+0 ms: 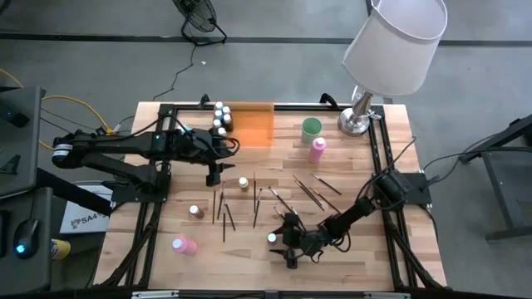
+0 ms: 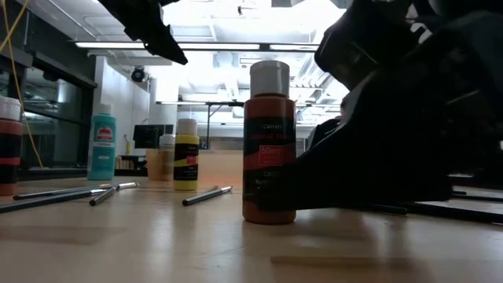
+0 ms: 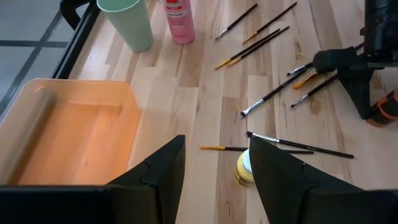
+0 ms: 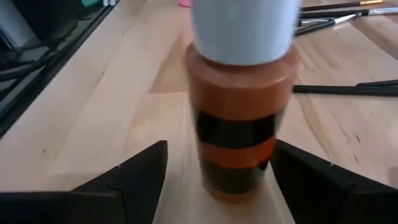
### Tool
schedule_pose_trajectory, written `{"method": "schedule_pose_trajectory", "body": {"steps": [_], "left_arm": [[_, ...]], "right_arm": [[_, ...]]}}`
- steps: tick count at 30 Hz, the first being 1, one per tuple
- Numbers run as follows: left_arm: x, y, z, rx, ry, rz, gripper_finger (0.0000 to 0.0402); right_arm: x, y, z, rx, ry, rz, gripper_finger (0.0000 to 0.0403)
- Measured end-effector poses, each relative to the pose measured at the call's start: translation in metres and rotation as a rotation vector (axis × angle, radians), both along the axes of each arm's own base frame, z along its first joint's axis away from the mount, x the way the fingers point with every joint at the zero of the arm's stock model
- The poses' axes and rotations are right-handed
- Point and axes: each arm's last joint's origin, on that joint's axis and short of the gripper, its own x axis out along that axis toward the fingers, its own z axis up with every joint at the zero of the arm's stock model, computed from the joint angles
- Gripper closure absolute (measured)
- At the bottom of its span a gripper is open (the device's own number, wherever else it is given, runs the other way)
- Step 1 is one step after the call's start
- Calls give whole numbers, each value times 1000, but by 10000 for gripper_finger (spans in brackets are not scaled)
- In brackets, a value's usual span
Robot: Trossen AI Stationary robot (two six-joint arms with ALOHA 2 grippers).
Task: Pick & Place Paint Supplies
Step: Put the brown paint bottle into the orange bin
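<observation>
An orange-brown paint bottle with a white cap stands upright on the table near its front edge. My right gripper is open and low over the table, one finger on each side of the bottle; I see no touch. My left gripper hangs open above the table beside the orange tray, over a yellow bottle. Thin paintbrushes lie scattered on the wood. Several small bottles stand at the tray's left end. A tall pink bottle stands next to the green cup.
A table lamp stands at the far right corner. A brown bottle and a pink bottle sit at the near left. More brushes lie behind my right gripper. A black frame borders the table.
</observation>
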Motion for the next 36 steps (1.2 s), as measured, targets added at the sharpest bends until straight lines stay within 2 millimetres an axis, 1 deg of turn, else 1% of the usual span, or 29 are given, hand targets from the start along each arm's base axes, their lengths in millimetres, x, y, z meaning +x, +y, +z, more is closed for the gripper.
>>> {"method": "schedule_pose_trajectory", "body": {"steps": [4,10,13,16,20,25,28,33,36], "left_arm": [[0,0,0,-3,1,-3,229],[0,0,0,-4,1,-5,229],[0,0,0,-5,1,-6,229],[0,0,0,-2,-4,-16,229],[2,-1,2,28,-21,-64,229],[14,-4,2,12,-66,-196,229],[20,-5,-4,-8,-48,-270,229],[32,-6,-15,-36,-16,-316,229],[42,-5,-21,-44,-21,-326,229]], "right_arm": [[0,0,0,-1,0,0,180],[1,-2,0,-1,0,-7,263],[2,-4,0,10,0,-17,292],[5,-9,2,65,6,-43,295],[15,-27,12,122,30,-58,292],[25,-59,30,132,75,-79,293],[28,-80,46,102,105,-108,293],[29,-117,71,100,129,-185,290],[30,-133,77,100,136,-207,291]]}}
